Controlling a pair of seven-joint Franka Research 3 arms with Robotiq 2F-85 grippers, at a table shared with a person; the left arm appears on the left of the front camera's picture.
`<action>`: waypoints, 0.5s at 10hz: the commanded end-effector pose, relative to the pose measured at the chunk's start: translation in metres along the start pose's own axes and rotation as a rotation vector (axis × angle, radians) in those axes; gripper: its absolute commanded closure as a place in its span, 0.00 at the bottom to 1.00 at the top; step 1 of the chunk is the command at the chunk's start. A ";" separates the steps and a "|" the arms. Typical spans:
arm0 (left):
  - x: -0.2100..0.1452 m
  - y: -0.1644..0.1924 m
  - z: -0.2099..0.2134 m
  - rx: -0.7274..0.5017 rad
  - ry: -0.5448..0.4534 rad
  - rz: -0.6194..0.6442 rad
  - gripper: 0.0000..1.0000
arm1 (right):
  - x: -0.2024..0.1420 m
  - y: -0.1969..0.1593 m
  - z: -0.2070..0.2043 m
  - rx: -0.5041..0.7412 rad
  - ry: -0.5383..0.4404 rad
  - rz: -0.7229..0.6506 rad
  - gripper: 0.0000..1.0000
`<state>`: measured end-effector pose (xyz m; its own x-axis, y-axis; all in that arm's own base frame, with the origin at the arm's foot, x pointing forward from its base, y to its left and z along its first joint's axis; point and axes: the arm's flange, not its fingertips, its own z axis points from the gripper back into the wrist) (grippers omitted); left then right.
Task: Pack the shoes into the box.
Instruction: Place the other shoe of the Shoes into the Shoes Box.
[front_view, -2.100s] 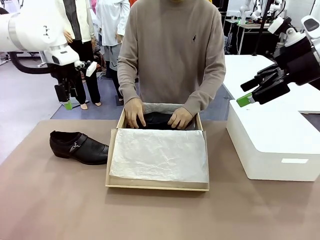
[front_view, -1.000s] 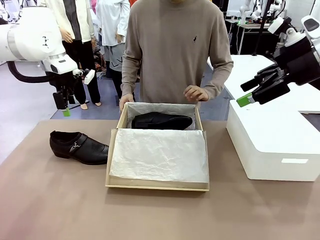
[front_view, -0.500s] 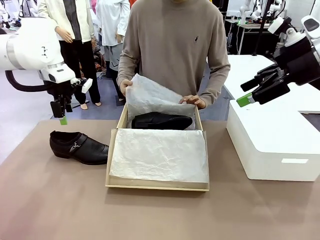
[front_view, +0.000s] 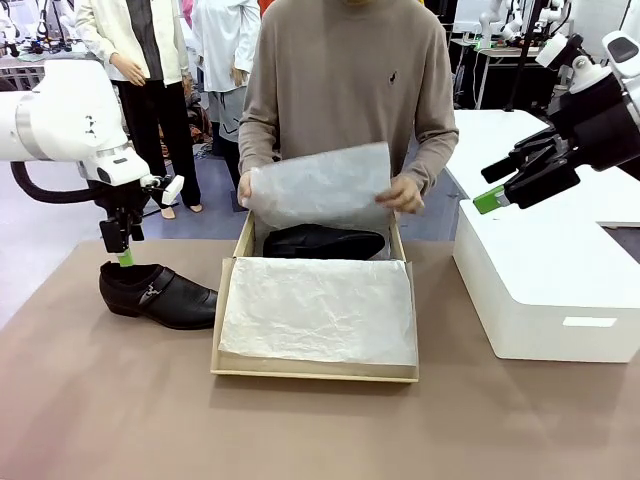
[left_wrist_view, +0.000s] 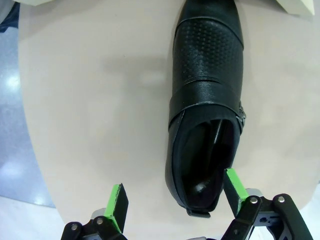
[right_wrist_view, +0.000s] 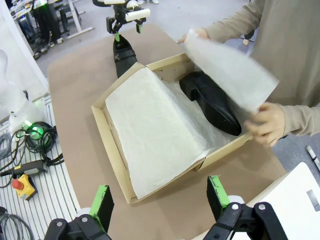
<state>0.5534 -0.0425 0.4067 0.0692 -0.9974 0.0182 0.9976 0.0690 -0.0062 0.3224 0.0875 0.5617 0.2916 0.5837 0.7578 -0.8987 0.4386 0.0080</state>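
One glossy black shoe (front_view: 157, 293) lies on the table left of the tan box (front_view: 315, 372). My left gripper (front_view: 122, 256) hangs open just above that shoe's heel. In the left wrist view, its fingers (left_wrist_view: 234, 186) straddle the heel end of the shoe (left_wrist_view: 207, 95) without touching it. The other shoe (front_view: 322, 241) lies on its side along the box's far wall. The person holds a sheet of white tissue (front_view: 320, 185) up over it with both hands. My right gripper (front_view: 492, 199) is open in the air at the right, above the white box (front_view: 545, 280); it looks down on the tan box (right_wrist_view: 107, 145).
White tissue (front_view: 318, 310) covers the near part of the tan box. The large white box stands on the table's right side. The person stands at the far edge, hands over the box's back wall. Bare table lies in front of and left of the shoe.
My left arm has come down and left, to just above the heel of the shoe on the table. The person has lifted a tissue sheet over the boxed shoe. The right arm has stayed still.
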 end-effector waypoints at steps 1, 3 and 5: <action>-0.009 0.001 -0.008 0.010 -0.023 -0.036 0.00 | 0.002 -0.004 -0.001 0.014 -0.026 0.020 0.00; -0.010 0.005 -0.013 0.022 -0.025 -0.032 0.00 | 0.002 -0.004 -0.001 0.014 -0.026 0.020 0.00; -0.010 0.008 -0.017 0.027 -0.036 -0.039 0.00 | 0.002 -0.004 -0.001 0.014 -0.026 0.020 0.00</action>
<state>0.5610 -0.0379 0.3924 0.0541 -0.9982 0.0252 0.9985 0.0544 0.0105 0.3224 0.0875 0.5617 0.2916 0.5837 0.7578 -0.8987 0.4385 0.0080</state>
